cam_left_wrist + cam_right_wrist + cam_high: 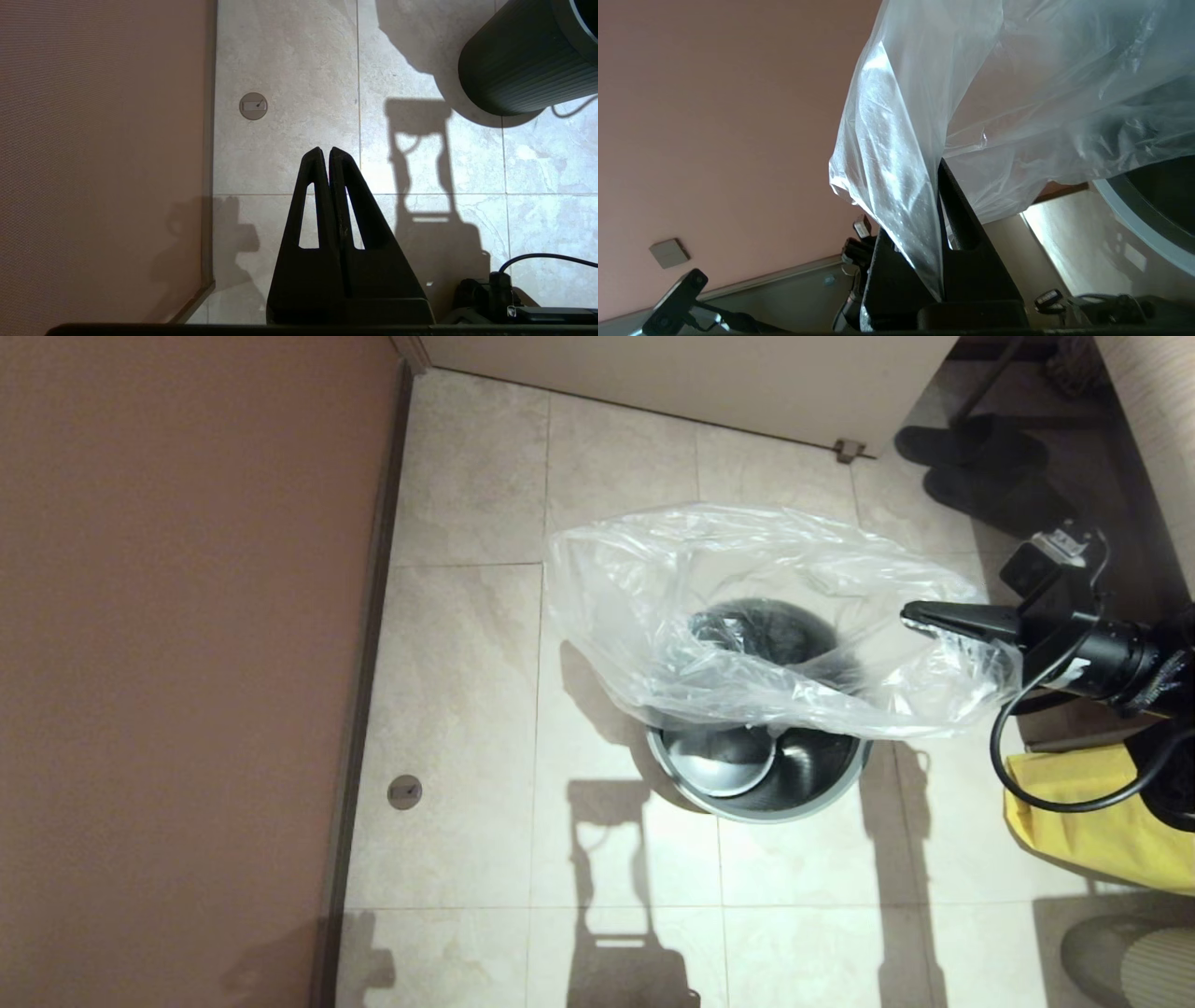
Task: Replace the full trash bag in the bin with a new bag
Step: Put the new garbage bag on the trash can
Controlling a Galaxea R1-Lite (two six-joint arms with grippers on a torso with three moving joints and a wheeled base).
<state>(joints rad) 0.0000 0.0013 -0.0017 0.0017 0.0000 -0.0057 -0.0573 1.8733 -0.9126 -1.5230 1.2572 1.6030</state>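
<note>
A: At the right side of the head view, the right gripper [920, 614] reaches in over the floor, its fingers clamped on the edge of the new bag [747, 607].

B: Is the hold clear from the wrist camera too?

A: Yes. There the plastic [896, 186] runs down between the two dark fingers [966, 233], which are pressed together on it, and the rest of the film billows away from them.

B: Where does the bag sit against the bin?

A: It hangs spread open above the bin [756, 775], wider than the bin. It covers the far part of the opening; the near part, with the light rim, the dark ribbed wall and the shiny bottom, shows uncovered. The bin's dark inside can be seen through the film.

B: And the other arm?

A: The left gripper [325, 151] is out of the head view. Its own camera shows it over the tiles near the brown wall [103, 154], fingers closed on each other with nothing between them. The bin's ribbed outer side [523, 65] lies off at a distance from it.

B: Anything else around?

A: A yellow bag [1083, 821] lies on the floor under the right arm, and a small round metal plate [404, 791] is set in the tiles by the wall.
</note>
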